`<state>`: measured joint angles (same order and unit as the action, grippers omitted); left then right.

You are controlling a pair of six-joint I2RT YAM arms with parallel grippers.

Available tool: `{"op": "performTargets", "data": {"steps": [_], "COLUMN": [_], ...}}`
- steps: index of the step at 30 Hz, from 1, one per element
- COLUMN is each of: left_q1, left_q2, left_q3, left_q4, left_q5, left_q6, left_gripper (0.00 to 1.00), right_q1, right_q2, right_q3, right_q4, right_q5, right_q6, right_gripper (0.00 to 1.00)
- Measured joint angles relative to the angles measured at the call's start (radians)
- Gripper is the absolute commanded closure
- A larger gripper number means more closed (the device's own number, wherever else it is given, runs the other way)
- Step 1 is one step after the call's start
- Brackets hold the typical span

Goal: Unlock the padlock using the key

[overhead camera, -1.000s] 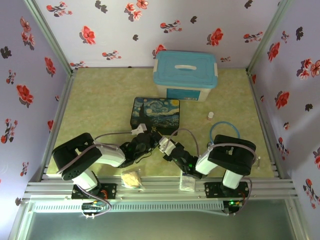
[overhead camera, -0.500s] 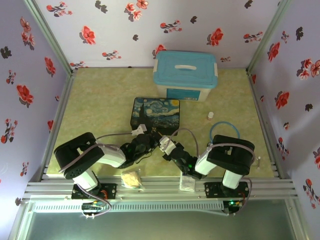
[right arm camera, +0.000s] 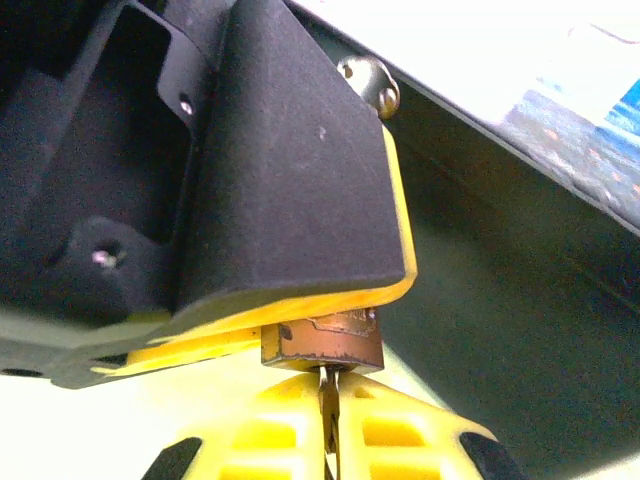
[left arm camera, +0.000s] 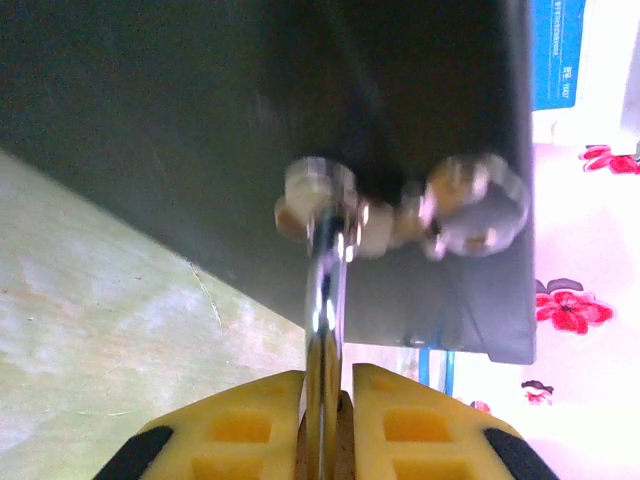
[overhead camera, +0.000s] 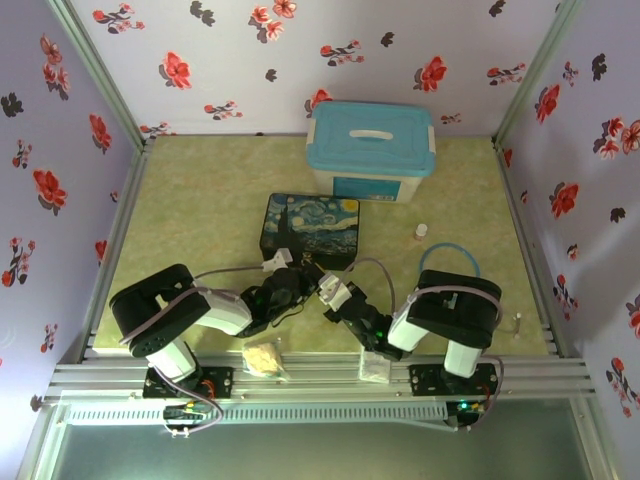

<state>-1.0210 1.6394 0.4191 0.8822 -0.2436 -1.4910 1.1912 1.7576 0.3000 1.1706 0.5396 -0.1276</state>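
The brass padlock hangs at the front of the Starry-Night tin box. Its silver shackle runs up through the box's hasp. My left gripper is shut on the padlock, yellow fingers on either side of the shackle and body. In the right wrist view the thin dark key stands upright with its tip in the bottom of the padlock body, and my right gripper is shut on it. From above, the left gripper and right gripper meet just in front of the box.
A white bin with a blue lid stands behind the tin box. A small white cap and a blue ring lie to the right. Two small bags rest on the near rail.
My right gripper has closed down onto the key, and the right arm's elbow has shifted slightly left. The left gripper has kept its hold on the padlock.
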Motion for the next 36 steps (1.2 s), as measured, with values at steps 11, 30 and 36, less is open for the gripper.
{"op": "performTargets", "data": {"steps": [11, 30, 36], "left_q1": [0.000, -0.001, -0.001], "left_q2": [-0.001, -0.053, -0.089], "left_q3": [-0.014, -0.030, 0.000], "left_q4": [0.005, -0.047, -0.157], "left_q5": [-0.003, 0.026, 0.027], "left_q6": [0.002, 0.055, 0.093], "left_gripper": [0.99, 0.76, 0.80], "right_q1": [-0.137, -0.230, -0.231], "right_q2": [-0.109, -0.087, -0.087], "right_q3": [-0.007, -0.049, -0.047], "right_q4": [-0.143, -0.038, -0.047], "right_q5": [-0.325, -0.578, -0.589], "right_q6": [0.270, 0.562, 0.566], "right_gripper": [1.00, 1.00, 1.00]}}
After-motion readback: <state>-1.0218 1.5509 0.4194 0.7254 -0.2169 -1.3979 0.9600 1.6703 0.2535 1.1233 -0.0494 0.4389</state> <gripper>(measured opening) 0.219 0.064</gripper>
